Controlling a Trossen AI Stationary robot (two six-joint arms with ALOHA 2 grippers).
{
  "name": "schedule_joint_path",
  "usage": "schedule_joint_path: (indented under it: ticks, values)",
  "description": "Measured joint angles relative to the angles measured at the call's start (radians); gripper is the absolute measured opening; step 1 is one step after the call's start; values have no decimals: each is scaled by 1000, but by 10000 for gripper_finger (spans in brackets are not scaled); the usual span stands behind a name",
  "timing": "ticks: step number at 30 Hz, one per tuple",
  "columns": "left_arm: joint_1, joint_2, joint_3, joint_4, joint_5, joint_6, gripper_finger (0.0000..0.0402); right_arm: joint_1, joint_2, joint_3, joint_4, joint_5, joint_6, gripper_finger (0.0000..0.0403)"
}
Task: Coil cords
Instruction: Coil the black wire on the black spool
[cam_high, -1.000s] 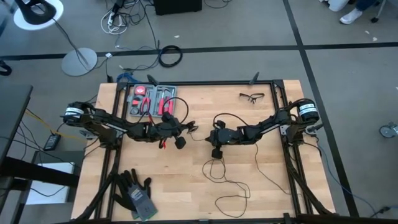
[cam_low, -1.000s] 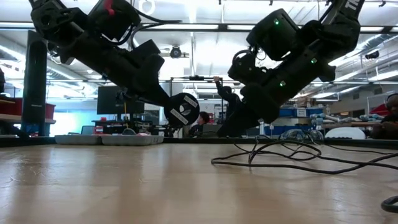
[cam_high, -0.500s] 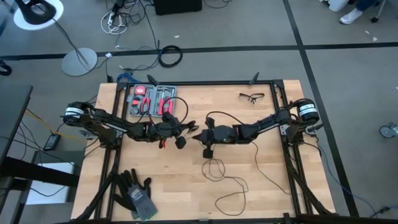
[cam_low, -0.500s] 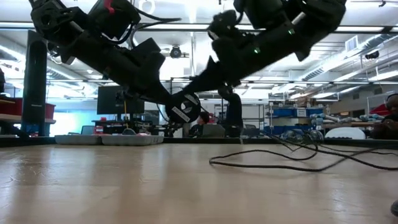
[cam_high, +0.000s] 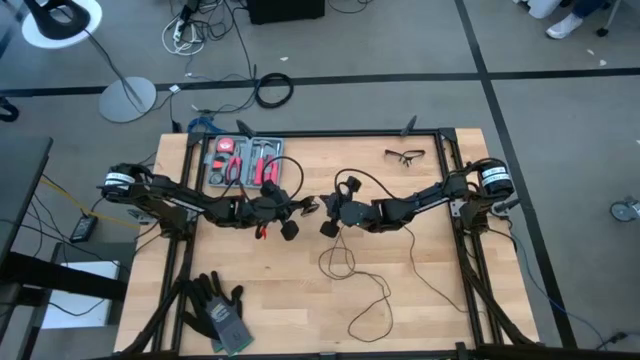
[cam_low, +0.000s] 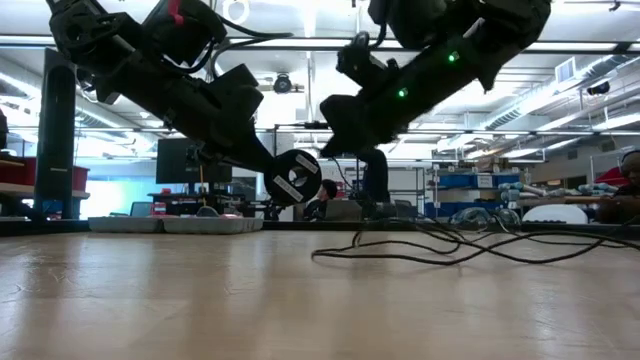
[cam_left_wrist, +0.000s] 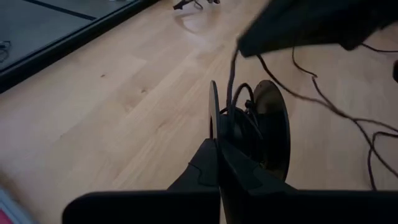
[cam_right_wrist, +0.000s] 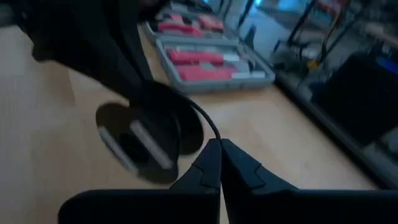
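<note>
Both dark arms reach low to mid-table: the left gripper (cam_high: 289, 224) clamps the small round black puck (cam_low: 292, 178), while the right gripper (cam_high: 328, 212), at its 3 o'clock, pinches the thin black cord (cam_high: 352, 268). The rest of it sprawls over the wooden table (cam_high: 440, 300) toward 5 o'clock.

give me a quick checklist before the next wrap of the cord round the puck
1. Left gripper shut on the puck: ok.
2. Puck held above the table: ok.
3. Right gripper shut on the cord: ok, strand runs from its closed tips.
4. Right gripper close beside puck: ok.
5. Slack cord on table free of knots: cannot tell.
6. Tool tray and glasses clear of the cord: ok.
</note>
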Motion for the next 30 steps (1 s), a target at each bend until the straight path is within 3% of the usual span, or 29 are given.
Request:
schedule_joint_path:
  ticks: [5, 11, 20, 23, 30]
  values:
    - [0, -5, 0, 49, -19, 3, 0, 1, 0, -18, -108, -6, 178, 0]
    - [0, -6, 0, 123, -20, 13, 0, 1, 0, -114, -68, -60, 338, 0]
    - [0, -6, 0, 121, -31, 13, 0, 36, 1, -244, 25, -31, 481, 0]
    - [0, -6, 0, 122, -35, 13, 0, 46, 1, -266, 58, -26, 495, 0]
    - [0, -6, 0, 169, -133, 9, 0, 49, 1, -269, 175, -144, 414, 20]
